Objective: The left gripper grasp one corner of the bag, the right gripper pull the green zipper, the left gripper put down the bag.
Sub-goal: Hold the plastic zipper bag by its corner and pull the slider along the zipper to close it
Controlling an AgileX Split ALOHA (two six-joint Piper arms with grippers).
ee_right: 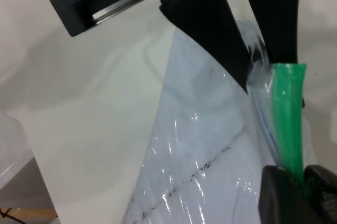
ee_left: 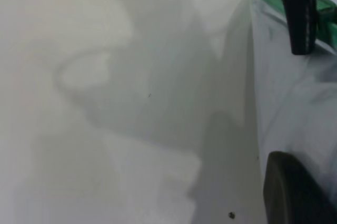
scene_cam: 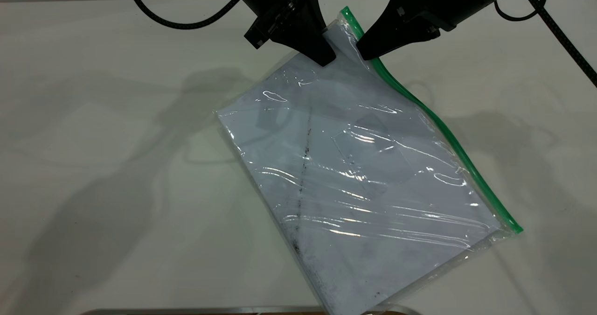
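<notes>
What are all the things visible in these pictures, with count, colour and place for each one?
bag: one, clear plastic with white paper inside, on the table centre, far corner lifted.
green zipper: one, bright green, along the bag's right long edge.
table: one, white, under everything.
cables: black, at the far edge by both arms.
left gripper: one, black, shut on the bag's far corner.
right gripper: one, black, partly open around the green zipper near that same corner.
</notes>
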